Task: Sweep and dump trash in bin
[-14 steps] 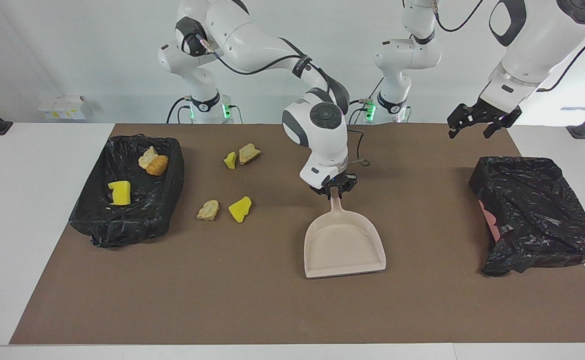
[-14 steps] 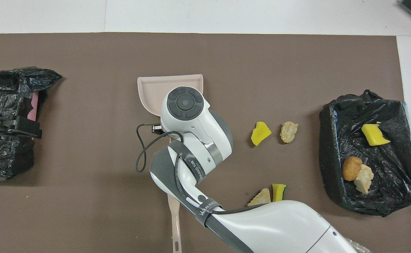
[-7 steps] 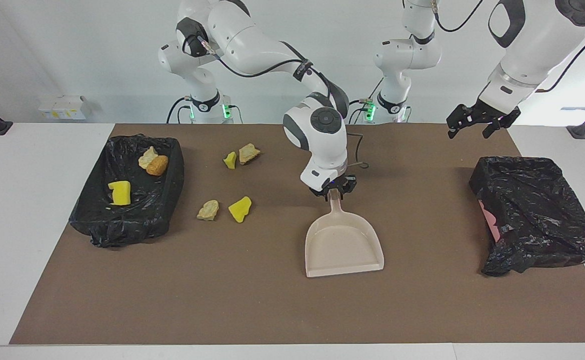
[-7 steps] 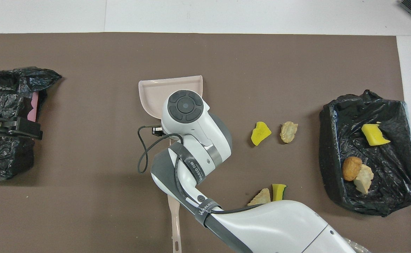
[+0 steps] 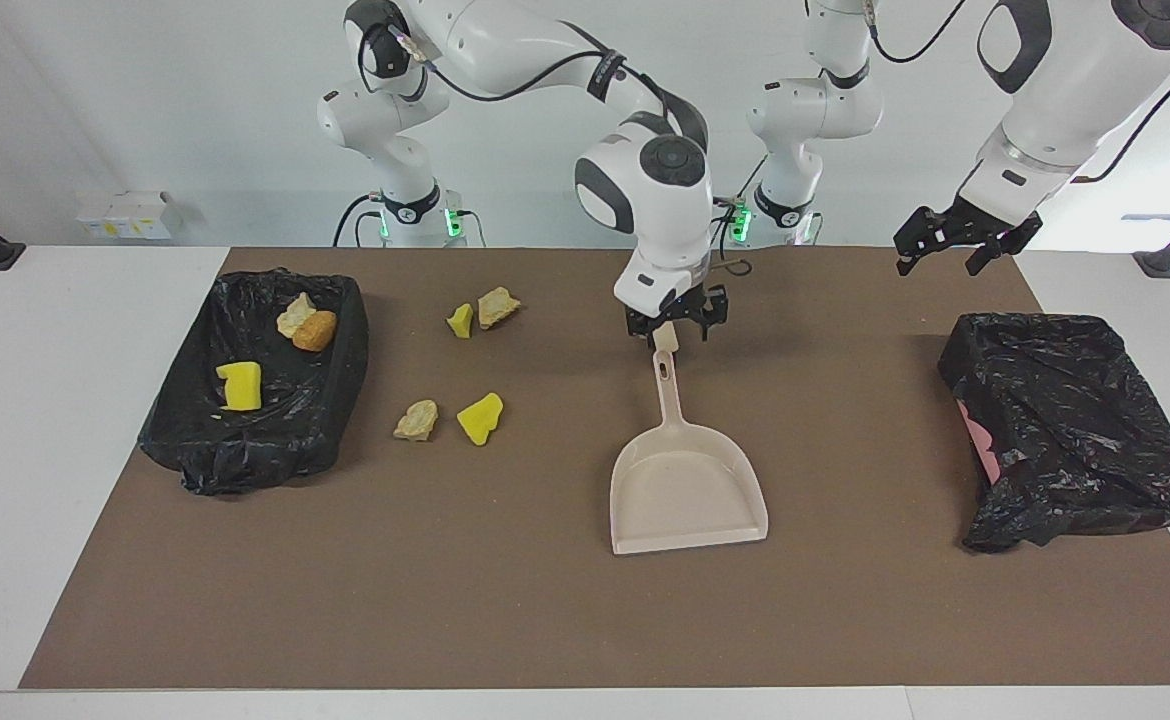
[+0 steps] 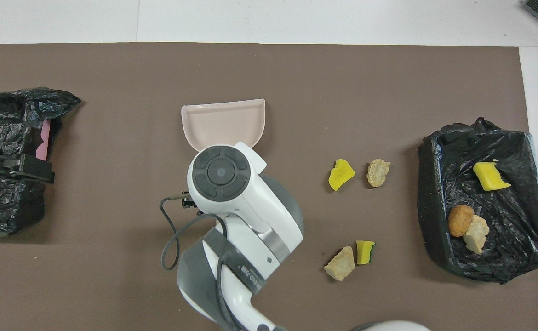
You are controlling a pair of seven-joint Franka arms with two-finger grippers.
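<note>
Facing view shows a white tabletop (image 5: 65, 420) under a brown mat (image 5: 505, 600), with a pale wall and both arm bases at the robots' end. A beige dustpan (image 5: 687, 490) lies flat mid-mat, long axis running toward the robots, handle nearest them and open mouth pointing away. Right hand (image 5: 676, 327) hangs just above the handle's tip, fingers spread, gripping nothing. Left hand (image 5: 953, 244) waits open and empty in the air near the crumpled black bag (image 5: 1075, 430) at its end of the mat. Four pieces of trash (image 5: 450, 375) lie loose on the mat between the dustpan and the lined bin (image 5: 255, 385) at the right arm's end; three more sit inside the bin. Overhead, the right arm's wrist hides the dustpan's handle, and the left hand is cut off at the edge.
</note>
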